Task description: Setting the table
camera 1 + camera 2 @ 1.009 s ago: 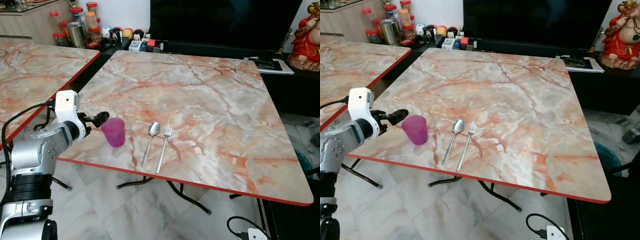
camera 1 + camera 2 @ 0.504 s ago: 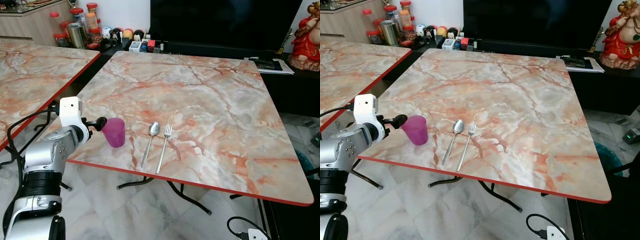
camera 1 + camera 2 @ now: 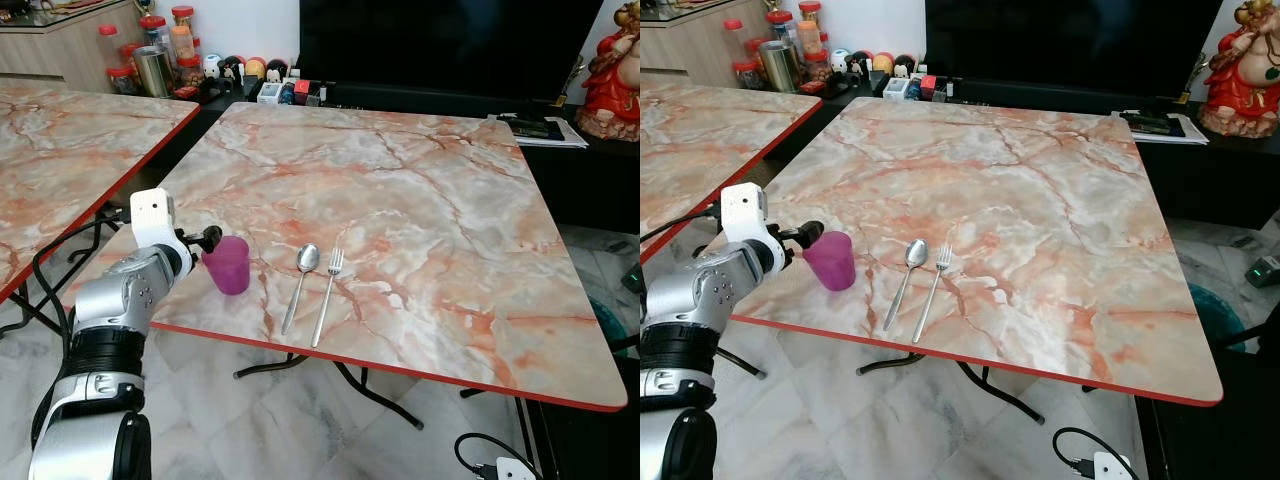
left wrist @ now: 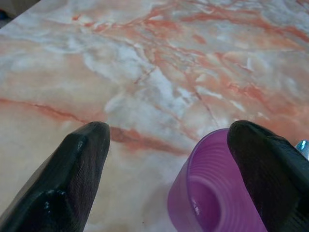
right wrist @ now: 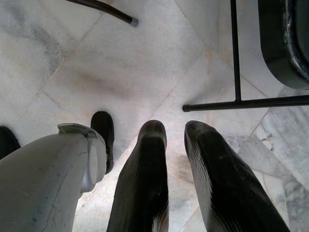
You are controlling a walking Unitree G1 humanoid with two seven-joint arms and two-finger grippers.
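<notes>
Near the lower left of the frame, on a marble-patterned table (image 3: 420, 200) with a red edge, stood one purple plastic cup (image 3: 228, 264). Just right of it lay one spoon (image 3: 299, 284) and one fork (image 3: 327, 294), side by side. The left gripper (image 4: 169, 164) sat at the cup's rim, fingers apart, one finger (image 4: 270, 169) touching the rim. The right gripper (image 5: 176, 145) pointed at the tiled floor (image 5: 145, 63), its two fingers slightly parted.

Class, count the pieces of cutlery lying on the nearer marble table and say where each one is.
2. A spoon and a fork lie side by side near the front edge of the table. The spoon is nearer the purple cup.
</notes>
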